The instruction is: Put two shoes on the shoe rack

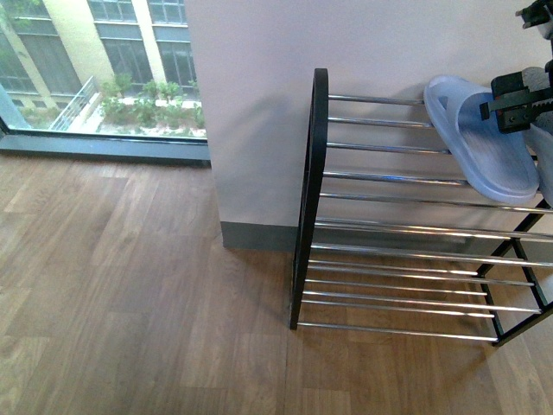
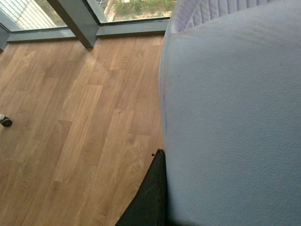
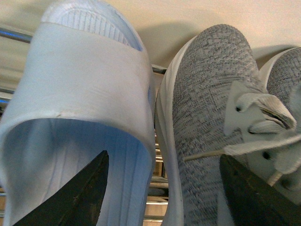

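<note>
My right claw [image 3: 160,188] hung wide over the sneaker [image 3: 207,117] beside a slipper [image 3: 80,94] on the rack [image 1: 389,225]; I feared a finger snagging the slipper. The left claw was shut.

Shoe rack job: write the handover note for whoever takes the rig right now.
Right pincer: open, over the rack's top tier, above a sneaker and the racked slide.
Left pincer: one finger shows, shut; a pale blue slide fills its view.
Grey sneaker and its mate lie on the shoe rack.
Done: sneakers racked. Left: rack the blue slide at the left pincer.
</note>
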Available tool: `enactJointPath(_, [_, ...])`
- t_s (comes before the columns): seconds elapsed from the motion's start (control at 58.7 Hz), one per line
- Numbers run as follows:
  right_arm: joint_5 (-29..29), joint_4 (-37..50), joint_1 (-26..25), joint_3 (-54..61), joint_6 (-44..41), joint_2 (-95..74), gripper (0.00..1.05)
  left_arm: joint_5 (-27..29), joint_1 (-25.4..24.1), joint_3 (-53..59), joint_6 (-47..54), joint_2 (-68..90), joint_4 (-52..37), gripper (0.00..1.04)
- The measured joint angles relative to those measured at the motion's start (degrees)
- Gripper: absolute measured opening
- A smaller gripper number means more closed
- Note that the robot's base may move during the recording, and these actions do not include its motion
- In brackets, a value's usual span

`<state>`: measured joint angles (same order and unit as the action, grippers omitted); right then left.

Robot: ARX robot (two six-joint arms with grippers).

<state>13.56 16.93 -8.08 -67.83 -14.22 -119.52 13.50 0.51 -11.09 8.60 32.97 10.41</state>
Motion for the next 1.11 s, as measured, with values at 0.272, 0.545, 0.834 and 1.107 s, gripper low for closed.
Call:
enactJointPath(0.272, [-8.9,4.0,0.5,12.2,6.3,12.9,0.95,0.0,0.0,0.0,0.0,0.0,0.0,0.02])
enactJointPath(0.545, [-17.9,12.9,-0.2,28.2,14.7,31.9,0.95,0.0,0.0,0.0,0.0,0.0,0.0,0.02])
enactJointPath(0.834, [-23.3,16.8,-5.1,44.6,22.8,51.8,0.95,0.0,0.0,0.0,0.0,0.0,0.0,0.02])
enactJointPath(1.107, [-26.1,19.9,-11.2,55.9,32.8,66.0,0.95,0.0,0.0,0.0,0.0,0.0,0.0,0.02])
